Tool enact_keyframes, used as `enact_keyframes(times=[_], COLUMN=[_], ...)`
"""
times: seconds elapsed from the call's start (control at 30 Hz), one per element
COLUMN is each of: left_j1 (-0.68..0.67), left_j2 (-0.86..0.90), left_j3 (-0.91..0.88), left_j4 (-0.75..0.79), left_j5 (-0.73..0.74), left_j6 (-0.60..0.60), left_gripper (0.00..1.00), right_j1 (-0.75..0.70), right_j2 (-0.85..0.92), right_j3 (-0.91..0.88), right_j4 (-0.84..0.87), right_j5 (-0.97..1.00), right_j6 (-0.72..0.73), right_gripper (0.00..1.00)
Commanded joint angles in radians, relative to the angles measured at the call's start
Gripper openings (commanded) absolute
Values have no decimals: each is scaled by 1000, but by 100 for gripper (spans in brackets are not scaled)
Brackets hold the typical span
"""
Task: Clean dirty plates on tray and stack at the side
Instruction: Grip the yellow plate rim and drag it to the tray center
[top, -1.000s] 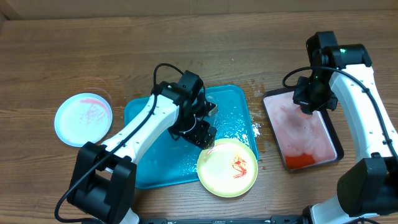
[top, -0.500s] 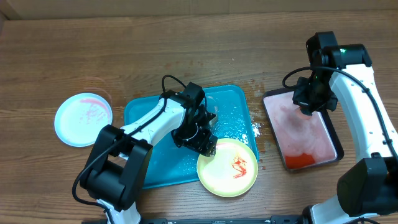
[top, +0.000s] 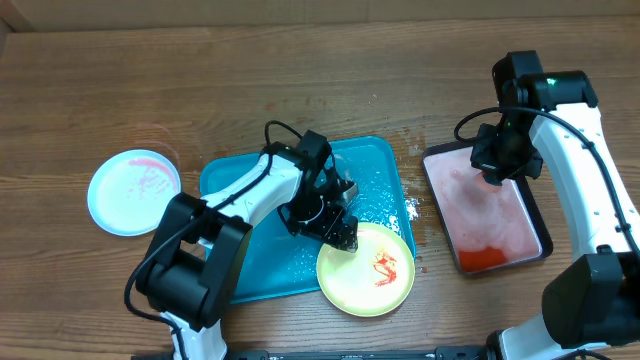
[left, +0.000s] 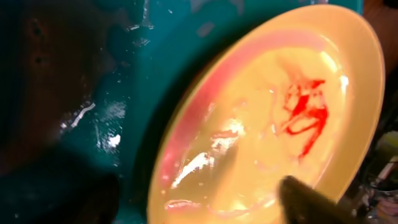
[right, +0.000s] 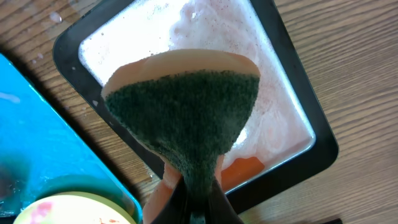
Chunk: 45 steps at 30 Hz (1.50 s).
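Observation:
A pale yellow-green plate (top: 367, 270) with a red sauce smear lies on the front right corner of the turquoise tray (top: 240, 250) and overhangs its rim. My left gripper (top: 338, 230) is open at the plate's back-left rim. In the left wrist view the plate (left: 267, 124) fills about the right half of the frame, with one finger over it and the other over the tray (left: 155, 74). A light blue plate (top: 134, 191) with pink smears lies on the bare wood at the left. A third plate is not in view. My right gripper (top: 500, 160) is shut on a green-faced sponge (right: 186, 118).
A black-rimmed tray (top: 535, 215) with pinkish foam and orange liquid sits at the right, under the sponge; it also shows in the right wrist view (right: 298, 81). Water drops lie on the wood between the two trays (top: 412, 205).
My left gripper has shifted slightly right and down along the tray to the yellow-green plate's rim. The right arm and sponge have not moved.

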<state>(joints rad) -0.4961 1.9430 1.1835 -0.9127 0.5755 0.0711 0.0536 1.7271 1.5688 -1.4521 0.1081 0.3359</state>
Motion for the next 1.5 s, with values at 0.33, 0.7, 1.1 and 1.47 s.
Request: enact_keyframes(times=[0.33,0.7,1.1,1.47], left_j1=[-8,16,32,63], left_j2=[78,56,32,32], left_j3=[-45,59,219,65], left_j4=[-34,-46,-153,64], left_j5=[-186,-533,-832,-513], left_j6=[-24,-371,-593,-401], left_gripper=[4,4,4,5], right_j1=[-5,-4,46,243], right_j2=[-4,-4,-4,-2], right_j3=[1,1,1,1], right_j4=[3,30,142,242], right_j5=[-2,-61,-303,-424], right_j6=[-3,-53,-199,-271], right_gripper=[4,4,4,4])
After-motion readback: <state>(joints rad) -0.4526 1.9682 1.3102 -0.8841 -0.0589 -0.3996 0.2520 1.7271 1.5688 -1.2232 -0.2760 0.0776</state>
